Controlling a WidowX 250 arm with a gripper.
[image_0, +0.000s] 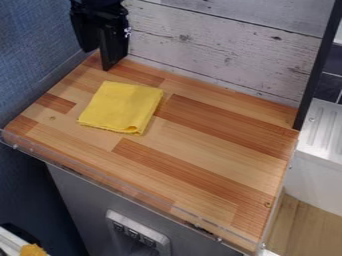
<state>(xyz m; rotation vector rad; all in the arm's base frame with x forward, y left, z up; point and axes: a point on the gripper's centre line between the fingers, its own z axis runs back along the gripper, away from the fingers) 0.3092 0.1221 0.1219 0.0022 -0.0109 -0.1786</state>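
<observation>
Camera view, nearest items first: grey cabinet front, below the yellow cloth, fitted with 1 silver-coloured panel bearing 3 dark square inserts. Small yellow item, partly cut off, well below the cloth and to its left, beside a white object. Clear edge strip, running along the worktop's front, below the cloth. Worktop, wood blocks in light and reddish brown, under the cloth and reaching well to its right. Yellow cloth, 1, folded into a rough square, lying flat, its near right corner slightly curled. Gripper, black, 1, pointing down just beyond the cloth's far edge, apart from it; how far it is open, and whether it has hold of anything, cannot be told. Blue wall, left of the cloth. Whitewashed boards, behind the cloth. Black upright and white ribbed surface, both well right of the cloth.
</observation>
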